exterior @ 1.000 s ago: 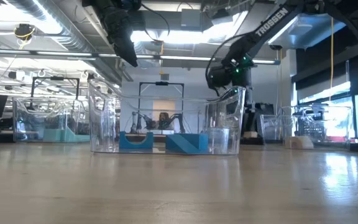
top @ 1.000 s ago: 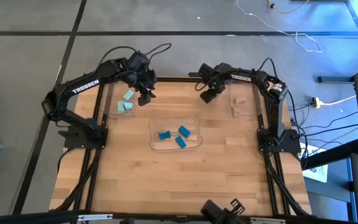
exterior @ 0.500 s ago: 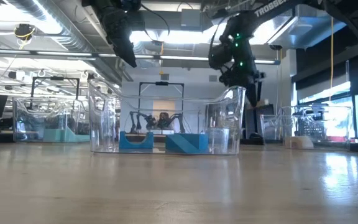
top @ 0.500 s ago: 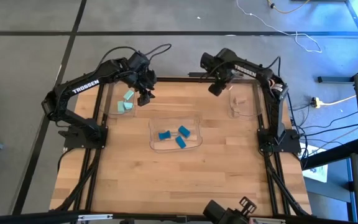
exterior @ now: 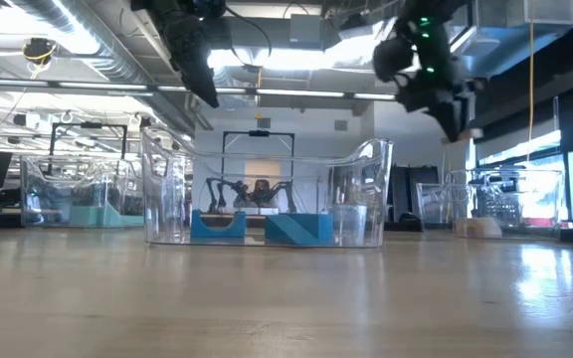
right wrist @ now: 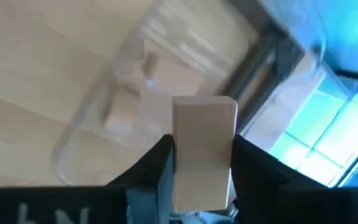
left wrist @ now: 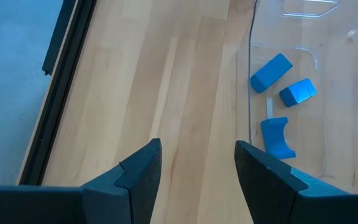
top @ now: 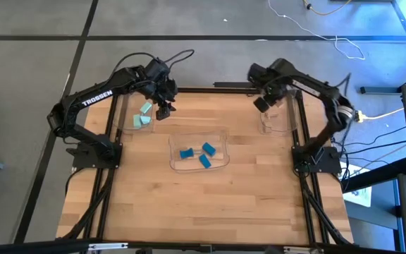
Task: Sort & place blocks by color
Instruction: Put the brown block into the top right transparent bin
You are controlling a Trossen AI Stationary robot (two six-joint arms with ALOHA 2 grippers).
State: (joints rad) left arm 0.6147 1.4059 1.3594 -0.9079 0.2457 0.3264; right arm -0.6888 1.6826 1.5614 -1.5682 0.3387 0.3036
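My right gripper (top: 262,104) is shut on a light tan wood block (right wrist: 204,149). It hovers at the far right of the table, beside the clear right tray (top: 277,118), which holds tan blocks (right wrist: 124,102). In the low view the right gripper (exterior: 456,111) hangs high above the table. My left gripper (top: 163,109) is open and empty, raised near the left tray, where mint-teal blocks (top: 144,115) lie on the bottom. Three bright blue blocks (top: 197,153) rest in the middle tray; the left wrist view shows these blue blocks (left wrist: 281,93) past my open fingers. My right gripper pinches the tan block by its two opposite side faces (right wrist: 178,163) between the two fingers. The block stands out past the fingertips with its free end (right wrist: 205,107) forward. It is lifted clear of the table and the trays.
Three clear plastic trays stand across the far half of the table: left (top: 134,125), middle (top: 220,164), right. The middle tray's walls (exterior: 366,199) rise well above the table top. The near half of the wooden table (top: 203,204) is bare wood.
My right gripper has carried the tan block up and toward the table's right edge, from beyond the middle tray to beside the right tray, turning as it went. The left arm has kept still.
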